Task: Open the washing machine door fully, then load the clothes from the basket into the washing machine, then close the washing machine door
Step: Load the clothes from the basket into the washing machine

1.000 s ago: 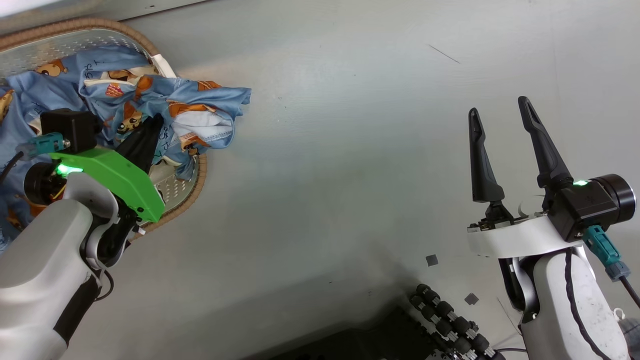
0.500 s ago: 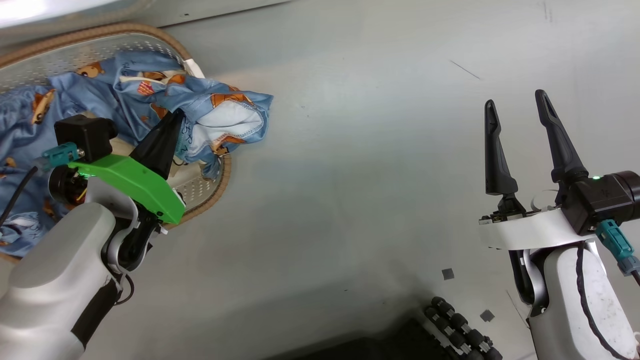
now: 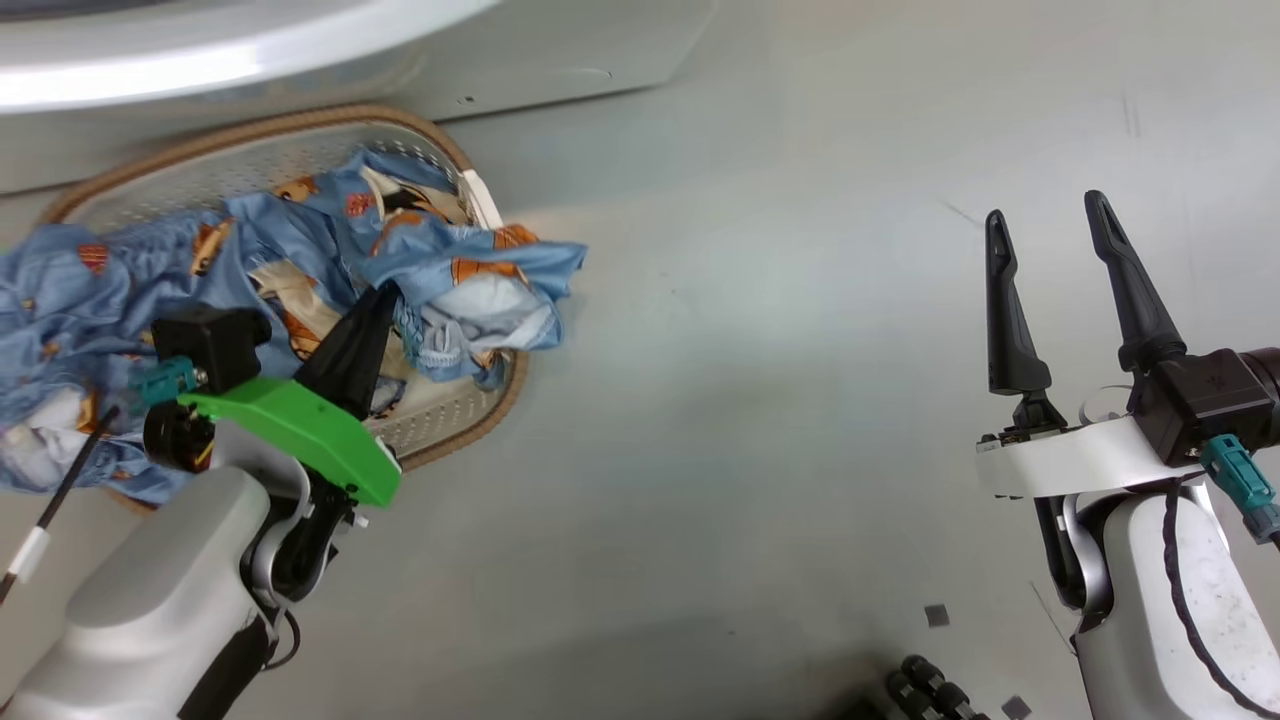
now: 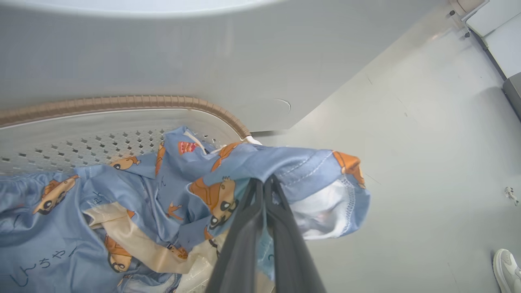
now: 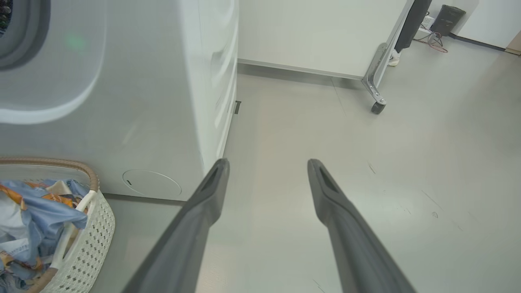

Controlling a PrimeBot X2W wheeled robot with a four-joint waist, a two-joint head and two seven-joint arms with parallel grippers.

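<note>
With the head view shifted, the big white washing machine (image 3: 200, 70) now edges the frame's top. The left gripper (image 3: 385, 295) stays clamped on the light blue cartoon-print clothes (image 3: 470, 250) over the cream perforated basket (image 3: 200, 170), centre left. The right gripper (image 3: 1045, 215) gapes empty, so loading seems begun.

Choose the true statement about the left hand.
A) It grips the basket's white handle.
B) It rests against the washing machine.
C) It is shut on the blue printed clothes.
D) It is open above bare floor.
C: in the left wrist view, the left hand is pinched shut on a fold of the clothes over the basket.
</note>
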